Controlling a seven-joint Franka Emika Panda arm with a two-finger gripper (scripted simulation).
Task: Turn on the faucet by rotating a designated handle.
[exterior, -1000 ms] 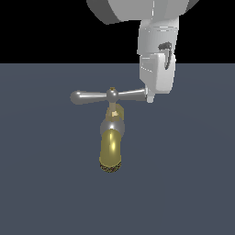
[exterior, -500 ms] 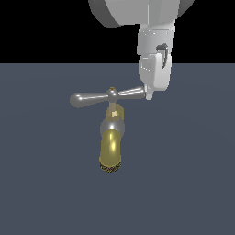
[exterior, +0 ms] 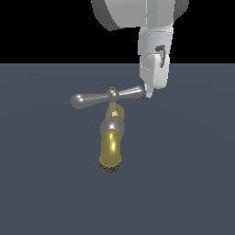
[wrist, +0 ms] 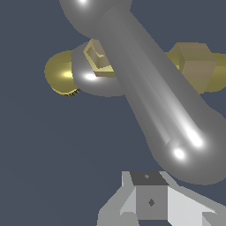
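Observation:
The faucet stands mid-scene, its brass-yellow spout pointing toward the camera in the exterior view, with a silver ball joint above it. The handle is a silver crossbar lying across the top, tilted a little, with its left end lower in the exterior view. My gripper hangs down at the handle's right end, its tip against the bulbous end. The fingers are shut together with nothing between them. In the wrist view the handle fills the picture close above the fingertips.
A flat dark grey-blue floor spreads all round the faucet. The arm's white wrist and link hang above the handle's right end.
The gripper has edged along with the handle's right end. The crossbar has turned slightly, its left end now a bit lower in the exterior view.

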